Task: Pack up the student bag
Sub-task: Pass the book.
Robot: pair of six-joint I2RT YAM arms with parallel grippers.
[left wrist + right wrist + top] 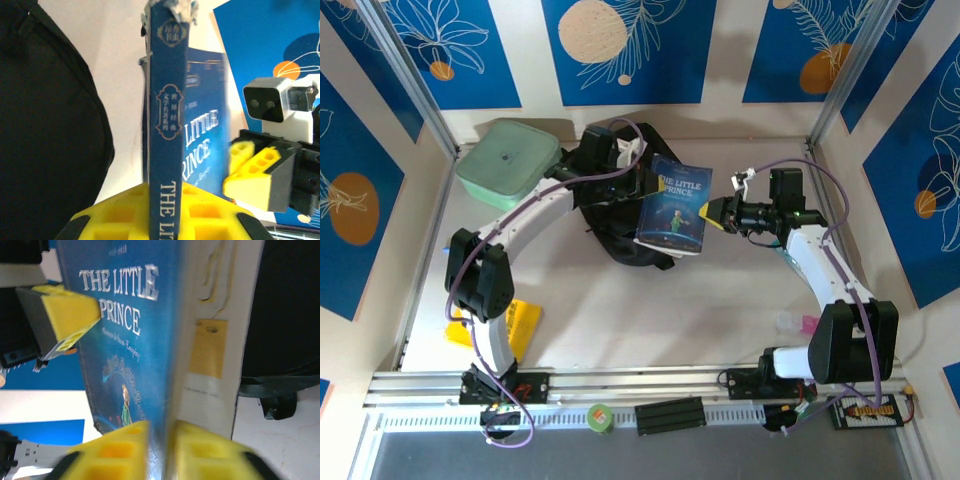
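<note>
A blue book titled The Little Prince (675, 205) hangs above the table, held by my left gripper. My left gripper (650, 185) is shut on its spine side; in the left wrist view the spine (167, 125) stands between the yellow fingers (210, 215). My right gripper (708, 213) is opening at the opposite edge, and the cover (125, 340) runs up from its jaws (162, 450). The student bag (620, 240), a black fabric backpack, lies on the table under and behind the book, with part of it (45, 125) dark at the left and another part (290, 315) at the right.
A mint-green lidded box (508, 163) sits at the back left against the wall. A yellow flat item (515, 325) lies by the left arm's base. A small pink item (807, 323) lies near the right arm. A green tape roll (600, 418) rests on the front rail.
</note>
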